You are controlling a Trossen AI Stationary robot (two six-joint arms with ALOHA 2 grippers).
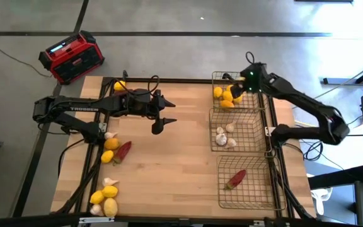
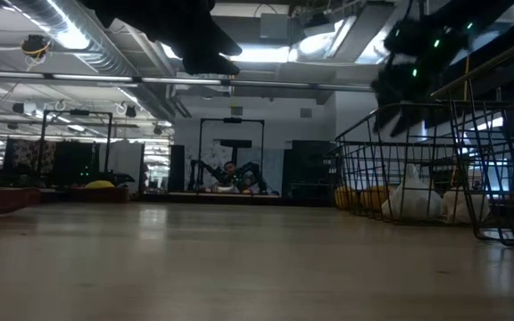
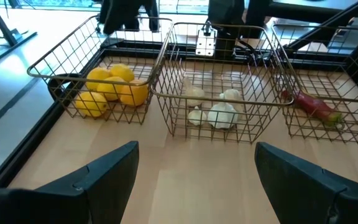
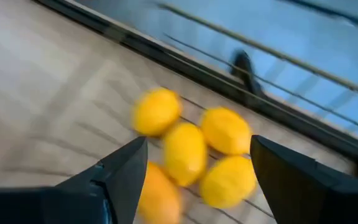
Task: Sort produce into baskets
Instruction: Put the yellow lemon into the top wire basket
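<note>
Three wire baskets stand in a column at the right of the high view. The top basket (image 1: 232,92) holds lemons (image 1: 225,98), the middle basket (image 1: 239,130) holds garlic bulbs (image 1: 224,137), and the bottom basket (image 1: 245,181) holds one red chili pepper (image 1: 236,179). The right gripper (image 1: 236,88) hangs over the top basket at the upper right of the frame; its wrist view shows its fingers (image 4: 114,177) spread apart with nothing between them, directly above the pile of lemons. The left gripper (image 1: 162,113) hovers above the bare middle of the wooden table (image 1: 169,164), its fingers (image 3: 107,171) also wide apart and empty, facing the row of baskets. More produce lies unsorted along the table's left edge: a lemon (image 1: 119,85) at the upper left by the left arm, a cluster of two lemons (image 1: 109,150), a garlic bulb (image 1: 109,134) and a chili pepper (image 1: 123,151) at centre left, and lemons with garlic (image 1: 104,198) at the lower left. A red-and-black radio (image 1: 72,57) sits on the floor beyond the table's upper left corner.
</note>
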